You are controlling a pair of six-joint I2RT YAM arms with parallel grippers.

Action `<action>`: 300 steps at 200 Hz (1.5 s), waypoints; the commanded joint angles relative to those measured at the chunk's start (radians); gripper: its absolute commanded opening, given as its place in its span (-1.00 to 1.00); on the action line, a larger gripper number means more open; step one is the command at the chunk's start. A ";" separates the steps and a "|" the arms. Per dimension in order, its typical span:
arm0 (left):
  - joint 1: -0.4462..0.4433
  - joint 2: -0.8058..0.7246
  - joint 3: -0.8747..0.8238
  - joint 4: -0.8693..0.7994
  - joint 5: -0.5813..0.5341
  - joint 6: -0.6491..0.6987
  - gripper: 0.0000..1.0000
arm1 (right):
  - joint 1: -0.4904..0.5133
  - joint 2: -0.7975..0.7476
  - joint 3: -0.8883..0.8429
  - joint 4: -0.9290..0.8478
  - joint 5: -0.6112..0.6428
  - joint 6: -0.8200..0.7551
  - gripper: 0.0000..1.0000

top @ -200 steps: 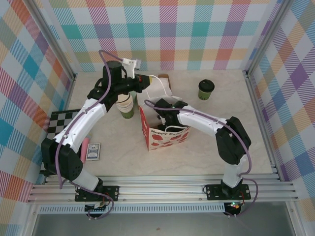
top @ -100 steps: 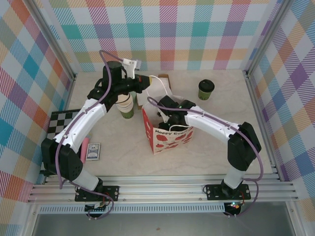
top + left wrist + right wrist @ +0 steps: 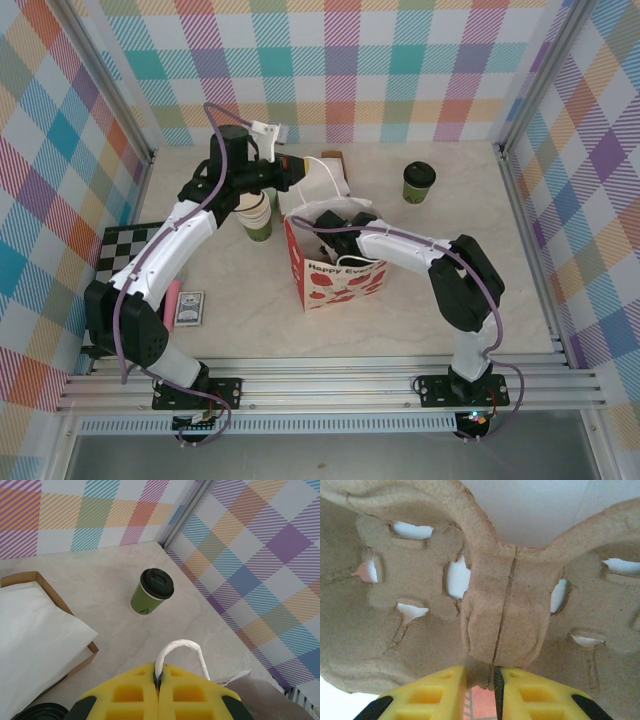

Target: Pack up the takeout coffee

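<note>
The takeout coffee (image 3: 419,182), a green cup with a black lid, stands upright at the back right, apart from both arms; in the left wrist view the coffee (image 3: 152,592) is beyond my fingers. A white gift bag with red print (image 3: 340,275) stands mid-table. My left gripper (image 3: 300,172) (image 3: 160,667) is shut on the bag's white cord handle (image 3: 185,645) and holds it up. My right gripper (image 3: 335,232) reaches down into the bag. Its jaws (image 3: 480,672) are drawn close on the lower edge of a brown pulp cup carrier (image 3: 500,615).
A stack of lidless cups (image 3: 256,215) stands just left of the bag, under the left arm. A brown box with white paper (image 3: 30,630) lies behind the bag. A checkerboard (image 3: 125,245), a pink item (image 3: 172,298) and a small card box (image 3: 190,308) lie at the left.
My right jaws have narrowed onto the carrier. The right arm swung outward, nudging the bag right, then came back. The left gripper stays on the handle.
</note>
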 commanded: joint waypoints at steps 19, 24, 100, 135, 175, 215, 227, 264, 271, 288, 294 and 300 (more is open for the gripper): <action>0.006 0.019 0.017 0.006 0.028 0.003 -1.00 | 0.008 -0.012 0.036 0.015 0.013 -0.005 -0.36; 0.006 0.018 0.016 0.005 0.026 0.008 -1.00 | 0.009 -0.032 0.037 0.020 -0.002 -0.013 -0.29; 0.006 0.016 0.032 -0.013 0.023 0.041 -1.00 | 0.008 -0.086 0.039 -0.038 -0.076 0.021 -0.19; 0.006 0.007 0.032 -0.012 0.025 0.043 -1.00 | 0.009 -0.049 0.060 -0.099 -0.032 0.044 -0.55; 0.006 -0.005 0.025 -0.014 0.029 0.046 -1.00 | 0.010 -0.018 0.030 -0.107 -0.009 0.062 -0.82; 0.006 -0.012 0.010 -0.014 0.019 0.051 -1.00 | 0.010 0.018 -0.010 -0.044 0.008 0.070 -1.00; 0.006 -0.009 0.010 -0.015 0.025 0.051 -1.00 | 0.010 0.035 -0.016 -0.027 0.028 0.072 -1.00; 0.006 -0.006 0.009 -0.013 0.035 0.043 -1.00 | 0.011 0.039 -0.035 0.044 0.152 0.106 -0.99; 0.006 -0.006 0.008 -0.011 0.038 0.041 -1.00 | 0.011 0.037 -0.031 0.050 0.154 0.103 -0.98; 0.006 -0.005 0.002 -0.002 0.047 0.034 -1.00 | 0.011 0.044 -0.014 0.042 0.140 0.092 -0.95; 0.006 -0.002 0.005 -0.003 0.047 0.034 -1.00 | 0.011 0.044 -0.008 0.032 0.136 0.091 -0.95; 0.006 0.000 0.006 -0.005 0.046 0.036 -1.00 | 0.013 0.039 -0.004 0.023 0.131 0.088 -0.94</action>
